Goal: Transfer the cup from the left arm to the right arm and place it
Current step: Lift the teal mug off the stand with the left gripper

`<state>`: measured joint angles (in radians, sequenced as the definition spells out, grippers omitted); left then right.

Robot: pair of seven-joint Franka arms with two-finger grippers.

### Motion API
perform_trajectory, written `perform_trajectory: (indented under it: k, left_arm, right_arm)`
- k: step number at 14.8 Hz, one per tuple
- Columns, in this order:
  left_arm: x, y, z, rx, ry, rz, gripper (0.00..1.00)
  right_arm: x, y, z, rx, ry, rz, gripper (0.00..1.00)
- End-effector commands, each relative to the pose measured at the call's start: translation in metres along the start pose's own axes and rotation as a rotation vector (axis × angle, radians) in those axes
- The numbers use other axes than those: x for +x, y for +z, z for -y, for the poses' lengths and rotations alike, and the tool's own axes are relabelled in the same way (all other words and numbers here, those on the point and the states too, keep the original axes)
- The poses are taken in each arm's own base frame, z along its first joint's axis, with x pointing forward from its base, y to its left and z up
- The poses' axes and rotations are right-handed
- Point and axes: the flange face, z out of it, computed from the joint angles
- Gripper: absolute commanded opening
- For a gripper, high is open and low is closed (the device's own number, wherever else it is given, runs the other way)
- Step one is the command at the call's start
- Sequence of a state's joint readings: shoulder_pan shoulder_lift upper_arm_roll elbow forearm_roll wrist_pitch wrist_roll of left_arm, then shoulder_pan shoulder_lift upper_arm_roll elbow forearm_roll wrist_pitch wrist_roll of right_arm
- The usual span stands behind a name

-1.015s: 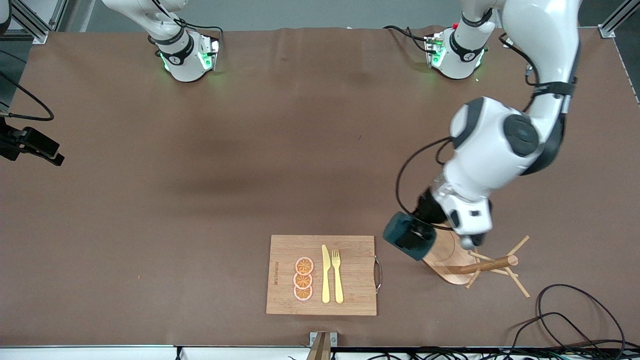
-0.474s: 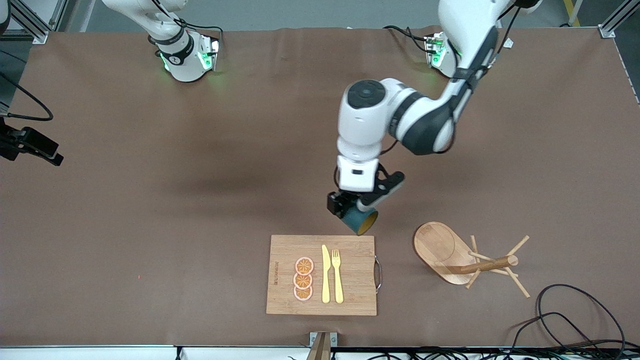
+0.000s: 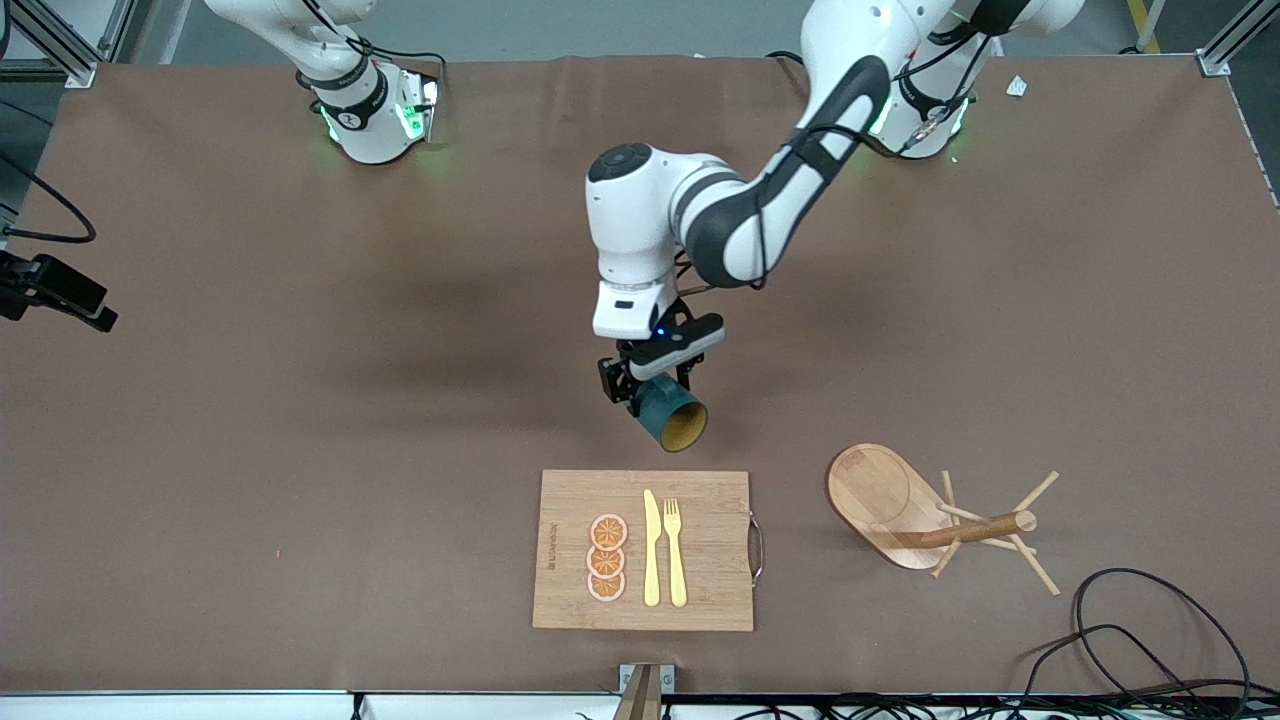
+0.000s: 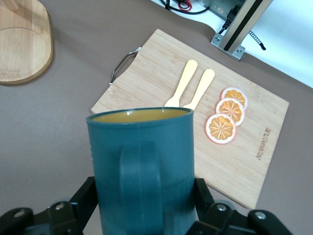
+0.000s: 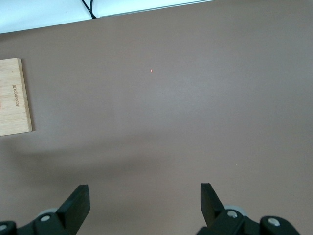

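Note:
The dark teal cup [image 3: 672, 412] with a mustard-yellow inside is held in the air by my left gripper [image 3: 650, 383], which is shut on its body. It hangs over the bare brown table beside the cutting board's edge, tilted so its mouth faces the front camera. In the left wrist view the cup [image 4: 142, 161] fills the space between the fingers of the left gripper [image 4: 144, 192], handle toward the camera. My right gripper [image 5: 145, 205] is open and empty over bare table; it also shows at the far left edge of the front view.
A wooden cutting board [image 3: 700, 500] lies near the front edge with three orange slices [image 3: 607, 558], a yellow knife [image 3: 651, 548] and fork [image 3: 675, 550]. A wooden mug rack [image 3: 885, 500] with pegs stands toward the left arm's end. Cables [image 3: 1150, 640] lie at that front corner.
My left arm has carried the cup from the mug rack toward the table's middle, and is still moving over the table beside the cutting board. The cup has turned its mouth to the front camera.

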<state>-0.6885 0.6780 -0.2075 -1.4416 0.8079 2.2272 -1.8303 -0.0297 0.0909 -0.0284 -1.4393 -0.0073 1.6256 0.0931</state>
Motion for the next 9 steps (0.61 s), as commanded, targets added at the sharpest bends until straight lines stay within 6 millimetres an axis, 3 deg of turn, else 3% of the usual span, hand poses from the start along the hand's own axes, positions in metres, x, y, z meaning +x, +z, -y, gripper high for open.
perform_trajectory:
  k: [1,5,9]
  left_arm:
    - [-0.031,0.007,-0.002,0.014,0.033,-0.106,0.65]
    - [-0.090,0.024,0.001,0.014,0.068,-0.244,0.65]
    - [-0.142,0.055,0.012,-0.032,0.092,-0.427,0.65]
  right_arm:
    - [-0.003,0.002,-0.002,0.009,-0.008,0.004,1.00]
    - [-0.001,0.002,-0.002,0.006,-0.008,-0.008,1.00]
    - [-0.001,0.001,-0.001,0.004,-0.011,-0.008,1.00]
